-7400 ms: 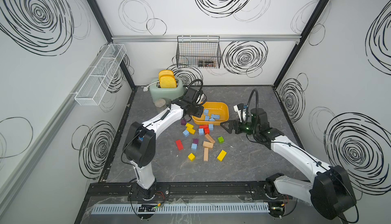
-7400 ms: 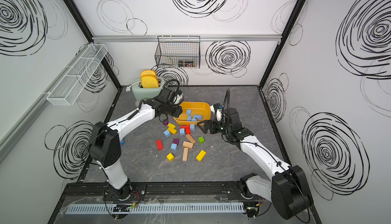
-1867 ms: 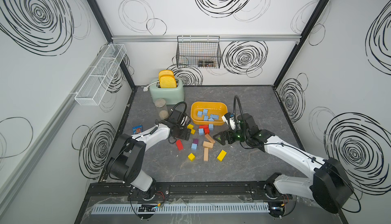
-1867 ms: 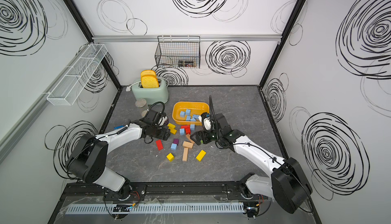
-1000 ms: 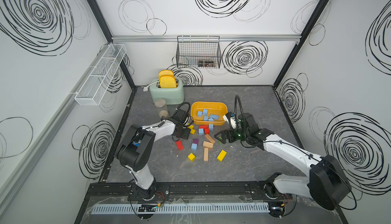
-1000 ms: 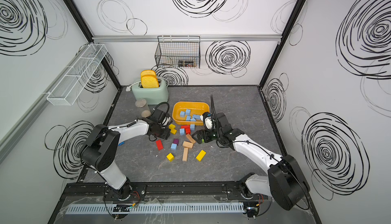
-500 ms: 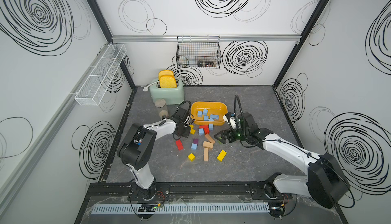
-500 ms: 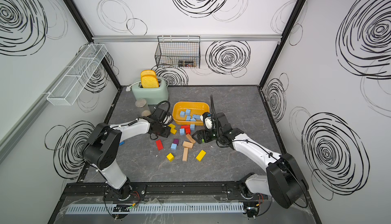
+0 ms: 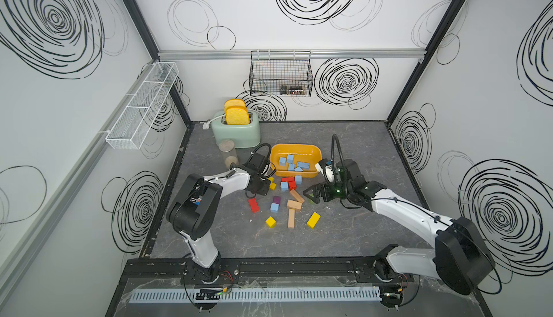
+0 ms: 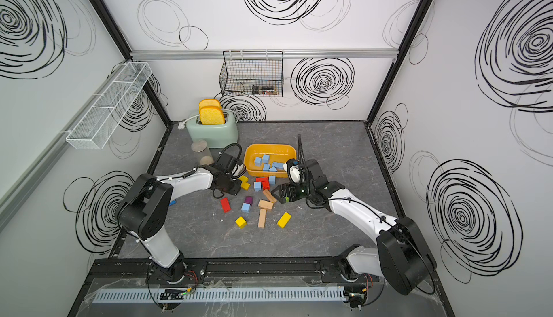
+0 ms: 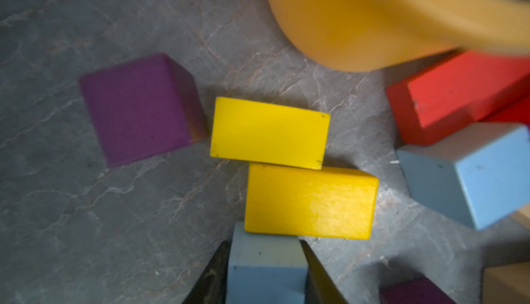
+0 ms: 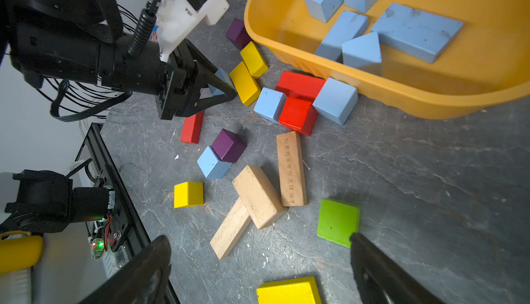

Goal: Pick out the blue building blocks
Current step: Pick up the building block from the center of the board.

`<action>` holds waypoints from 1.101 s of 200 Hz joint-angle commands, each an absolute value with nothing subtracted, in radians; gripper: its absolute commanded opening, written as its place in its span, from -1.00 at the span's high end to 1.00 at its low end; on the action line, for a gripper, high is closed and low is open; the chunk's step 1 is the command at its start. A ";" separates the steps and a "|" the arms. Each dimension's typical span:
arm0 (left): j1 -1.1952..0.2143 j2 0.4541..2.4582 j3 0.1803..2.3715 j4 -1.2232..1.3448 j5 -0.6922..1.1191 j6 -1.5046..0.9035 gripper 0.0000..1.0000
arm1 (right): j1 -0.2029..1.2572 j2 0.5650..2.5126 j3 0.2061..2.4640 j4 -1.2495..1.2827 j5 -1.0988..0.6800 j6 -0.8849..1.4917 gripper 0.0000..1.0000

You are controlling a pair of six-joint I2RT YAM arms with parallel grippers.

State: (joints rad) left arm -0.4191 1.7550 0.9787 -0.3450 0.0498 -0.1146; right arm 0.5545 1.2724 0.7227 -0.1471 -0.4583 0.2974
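My left gripper point(image 11: 263, 243) is shut on a pale blue building block point(image 11: 265, 262) low over the table, with both jaws flat against its sides. That cube touches a yellow brick point(image 11: 311, 200). The right wrist view shows the same grip point(image 12: 220, 87). Several blue building blocks point(image 9: 294, 166) lie in the yellow tub point(image 9: 294, 145). Three more blue cubes sit on the table point(image 12: 269, 103), point(image 12: 335, 100), point(image 12: 212, 165). My right gripper point(image 12: 258, 241) stands open above the wooden bricks, holding nothing; it shows in both top views point(image 9: 309, 194).
Red point(image 12: 298, 87), yellow point(image 12: 187, 193), purple point(image 12: 229, 144), green point(image 12: 338, 220) and plain wooden blocks point(image 12: 291, 167) are scattered in front of the tub. A mint toaster point(image 9: 236, 130) and a jar point(image 9: 229, 152) stand at the back left. A blue packet point(image 10: 172, 202) lies under the left arm.
The left gripper's jaws have closed onto the blue cube beside the yellow bricks. The left arm barely shifted in the last second. The right arm has stayed put and open.
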 commanded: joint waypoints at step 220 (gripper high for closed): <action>-0.432 1.541 1.086 -0.426 0.022 -0.127 1.00 | 0.584 1.107 0.793 -0.175 -0.407 0.328 -0.95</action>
State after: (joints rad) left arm -0.4202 1.5520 1.0290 -0.4213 0.0250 -0.1165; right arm 0.5789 1.1229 0.7609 -0.1577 -0.4339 0.3305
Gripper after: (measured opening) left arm 0.349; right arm 0.977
